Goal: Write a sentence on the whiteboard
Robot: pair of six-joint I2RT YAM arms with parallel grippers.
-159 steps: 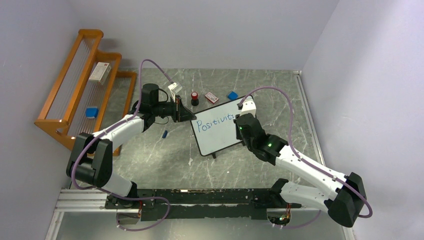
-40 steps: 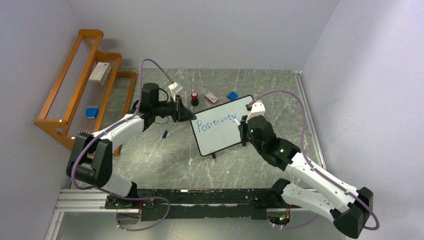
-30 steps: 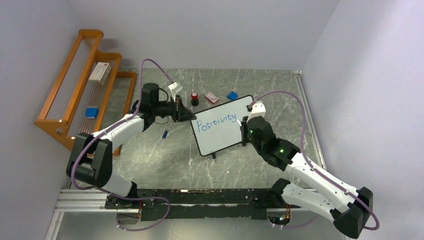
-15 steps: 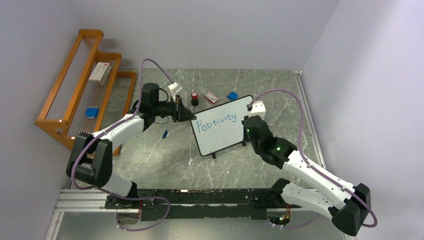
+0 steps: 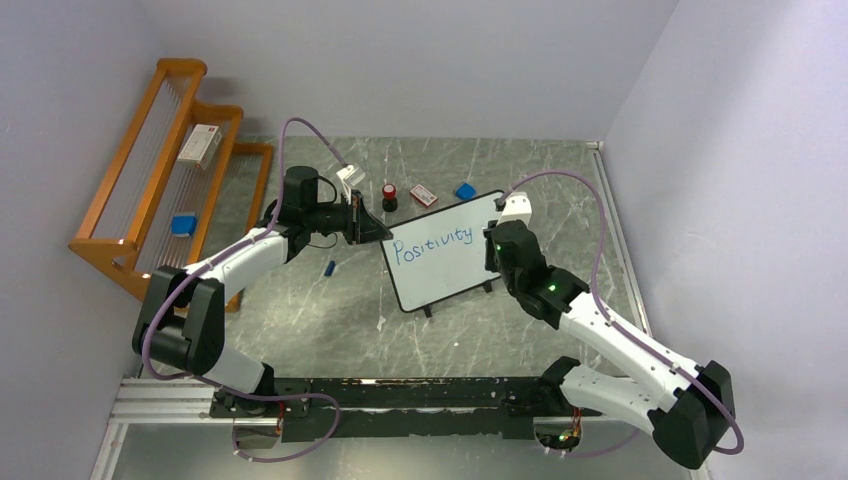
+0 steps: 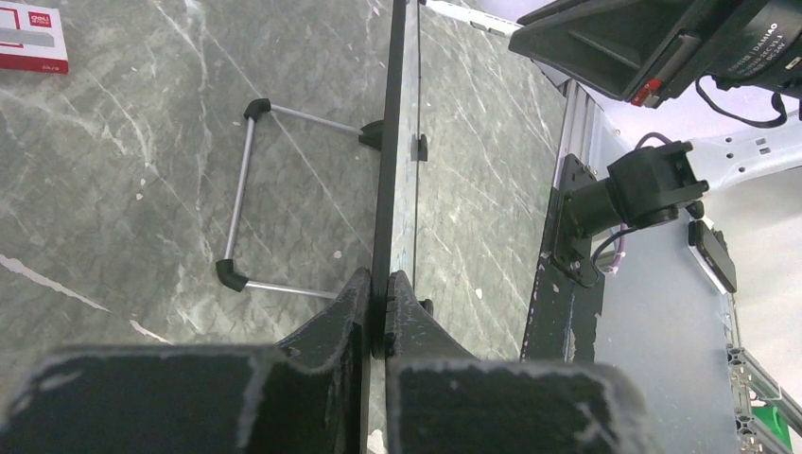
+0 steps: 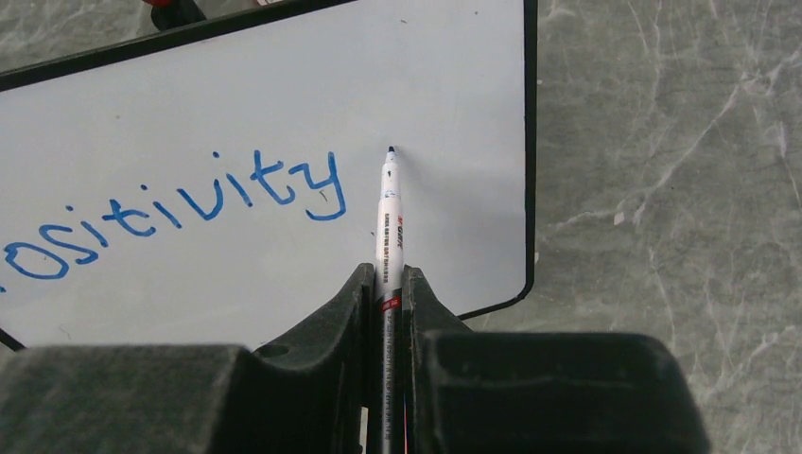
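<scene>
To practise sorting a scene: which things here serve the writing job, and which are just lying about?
In use: whiteboard, blue writing, marker pen, left gripper, right gripper.
Lying about: wooden rack, red-capped item, red-and-white box, blue block, small blue piece.

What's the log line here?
left gripper jaws shut on whiteboard edge | right gripper jaws shut on marker | sentence: only Positivity | marker tip right of y
</scene>
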